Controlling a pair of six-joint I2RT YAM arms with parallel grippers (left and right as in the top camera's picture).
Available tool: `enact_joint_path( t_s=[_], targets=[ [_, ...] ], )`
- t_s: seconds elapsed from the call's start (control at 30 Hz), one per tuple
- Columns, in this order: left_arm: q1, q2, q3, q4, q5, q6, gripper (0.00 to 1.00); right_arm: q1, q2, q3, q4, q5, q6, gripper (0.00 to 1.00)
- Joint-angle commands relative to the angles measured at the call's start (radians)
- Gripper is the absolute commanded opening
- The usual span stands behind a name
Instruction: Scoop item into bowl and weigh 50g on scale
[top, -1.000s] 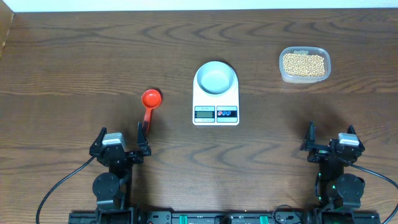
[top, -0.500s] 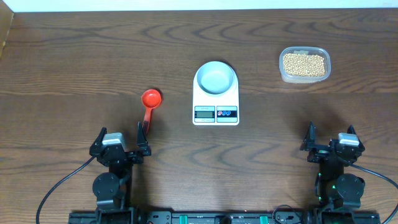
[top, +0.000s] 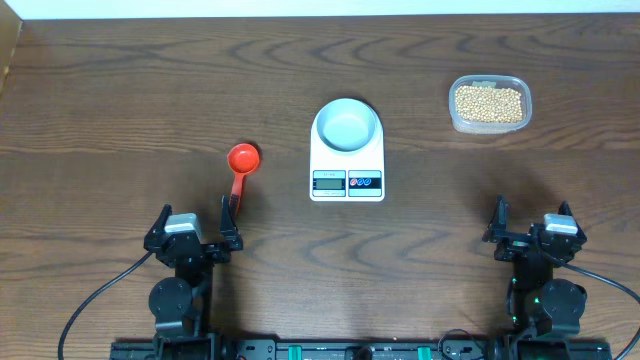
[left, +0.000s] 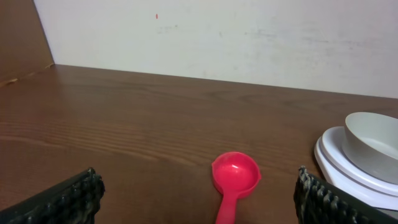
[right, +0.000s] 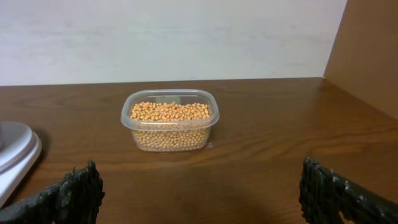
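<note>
Tan-yellow beans (top: 489, 101) fill a clear plastic tub (top: 490, 124) at the back right; the right wrist view shows the beans (right: 170, 112) too. A pale white-blue bowl (top: 347, 125) stands empty on the white scale (top: 347, 181); both show at the right edge of the left wrist view, bowl (left: 373, 137) and scale (left: 348, 171). A red scoop (top: 240, 168) lies left of the scale, its handle toward my left gripper (top: 193, 222), which is open and empty in front of it. My right gripper (top: 530, 222) is open and empty at the front right.
A brown side panel stands at the table's left edge (left: 22, 37) and another at the right edge (right: 367, 50). A white wall runs along the back.
</note>
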Motion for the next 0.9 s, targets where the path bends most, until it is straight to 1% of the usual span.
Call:
enact_joint_path(
  t_s=[0.0,0.53,0.67,0.8,0.87],
  targets=[
    [-0.002,-0.006,-0.013,-0.039,0.002,0.018,1.0,0.006,-0.007,-0.002,-0.002,0.012,0.014,0.99],
    [-0.002,-0.006,-0.011,-0.04,0.011,0.018,1.0,0.006,-0.007,-0.002,-0.002,0.012,0.014,0.99],
    [-0.002,0.0,0.014,-0.048,0.014,0.022,1.0,0.006,-0.007,-0.002,-0.002,0.012,0.014,0.99],
    [-0.002,0.047,0.063,-0.068,0.018,0.027,1.0,0.006,-0.007,-0.002,-0.002,0.012,0.014,0.99],
    [-0.002,0.101,0.108,-0.094,0.036,0.058,1.0,0.006,-0.007,-0.002,-0.002,0.012,0.014,0.99]
  ],
)
